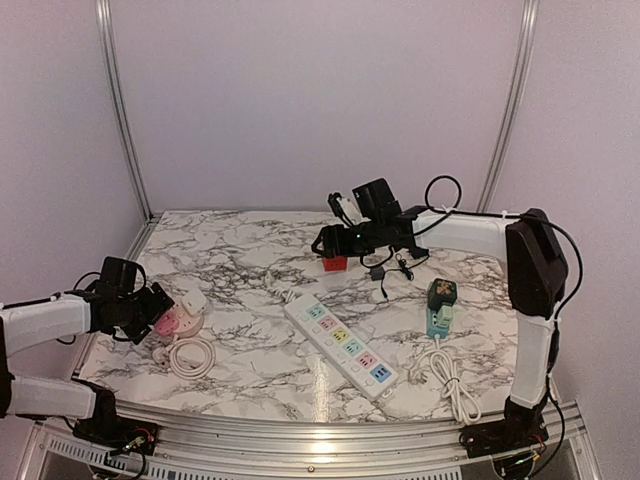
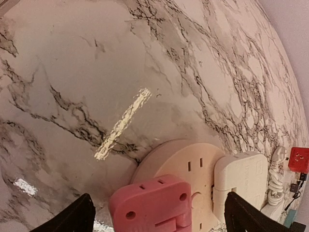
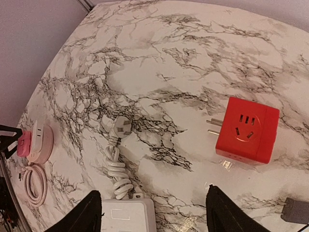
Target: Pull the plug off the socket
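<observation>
A pink plug [image 2: 152, 205] sits in a round pale socket [image 2: 193, 164] at the table's left edge, with a white plug [image 2: 241, 183] beside it in the same socket. My left gripper [image 2: 157, 217] is open, its fingers [image 2: 72, 217] standing apart on either side of the pink plug without touching it. From the top view the left gripper [image 1: 148, 308] is right at the socket [image 1: 180, 322]. My right gripper [image 3: 154, 212] is open and empty, hovering over the table near a red cube adapter [image 3: 246, 130].
A white power strip [image 1: 340, 343] lies diagonally mid-table, its cord and plug [image 3: 120, 126] coiled at its far end. A coiled white cable [image 1: 190, 355] lies by the round socket. A green adapter [image 1: 440, 300] with a white cable [image 1: 455, 385] and small black chargers [image 1: 385, 270] sit to the right.
</observation>
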`<state>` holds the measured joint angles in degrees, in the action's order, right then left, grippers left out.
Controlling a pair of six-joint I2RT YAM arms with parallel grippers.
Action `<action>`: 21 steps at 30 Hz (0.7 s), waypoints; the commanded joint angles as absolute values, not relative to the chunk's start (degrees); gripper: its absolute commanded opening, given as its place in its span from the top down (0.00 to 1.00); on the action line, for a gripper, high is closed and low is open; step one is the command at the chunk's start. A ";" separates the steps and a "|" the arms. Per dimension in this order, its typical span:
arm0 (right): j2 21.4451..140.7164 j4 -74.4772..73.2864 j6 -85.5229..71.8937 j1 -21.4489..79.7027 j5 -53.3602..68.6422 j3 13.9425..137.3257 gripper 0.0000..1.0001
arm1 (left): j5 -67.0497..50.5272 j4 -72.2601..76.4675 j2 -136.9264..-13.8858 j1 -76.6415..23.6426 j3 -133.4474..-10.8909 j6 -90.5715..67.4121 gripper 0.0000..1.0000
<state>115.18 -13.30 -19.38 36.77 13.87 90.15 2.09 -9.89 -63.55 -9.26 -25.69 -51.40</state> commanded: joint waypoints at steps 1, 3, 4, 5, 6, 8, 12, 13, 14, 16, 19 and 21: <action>112.11 -13.45 -18.56 36.97 13.23 88.51 0.29 | -3.22 1.25 -67.84 -8.62 -25.46 -51.06 0.06; 111.77 -13.53 -18.39 36.95 12.98 88.04 0.30 | -2.69 0.37 -70.13 -8.61 -26.98 -50.37 0.12; 111.59 -13.61 -18.37 36.96 12.93 87.91 0.30 | -2.12 -0.71 -71.33 -8.61 -27.65 -49.79 0.16; 111.61 -13.77 -18.30 36.92 12.92 87.81 0.30 | -1.49 -2.34 -72.52 -8.61 -28.67 -48.99 0.21; 111.61 -13.84 -18.28 36.91 12.92 87.80 0.30 | -0.73 -3.69 -73.93 -8.61 -29.57 -48.29 0.28; 111.61 -13.89 -18.28 36.93 13.01 87.80 0.30 | -0.27 -5.11 -76.22 -8.61 -30.73 -46.71 0.35; 111.59 -13.89 -18.36 36.94 13.09 87.80 0.31 | -1.15 -5.46 -79.34 -8.70 -32.24 -44.33 0.45; 111.60 -13.89 -18.37 36.98 13.21 87.80 0.31 | -2.24 -5.45 -80.05 -8.74 -32.77 -43.50 0.46; 111.58 -13.89 -18.42 36.94 13.31 87.78 0.31 | -3.28 -5.38 -80.89 -8.78 -33.16 -42.58 0.47; 111.60 -13.89 -18.37 36.96 13.51 87.88 0.31 | -5.01 -5.97 -82.73 -9.14 -34.65 -40.74 0.47; 111.49 -13.89 -18.53 36.98 13.89 87.81 0.31 | -7.56 -7.10 -86.85 -10.75 -37.63 -37.79 0.47; 111.42 -13.77 -18.87 37.11 14.59 87.60 0.31 | -8.74 -7.52 -89.35 -12.58 -39.40 -36.24 0.47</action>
<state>113.54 -13.80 -18.98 36.77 13.85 87.48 -4.64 -3.73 -84.33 -9.78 -36.56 -41.43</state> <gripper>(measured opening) 0.692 0.571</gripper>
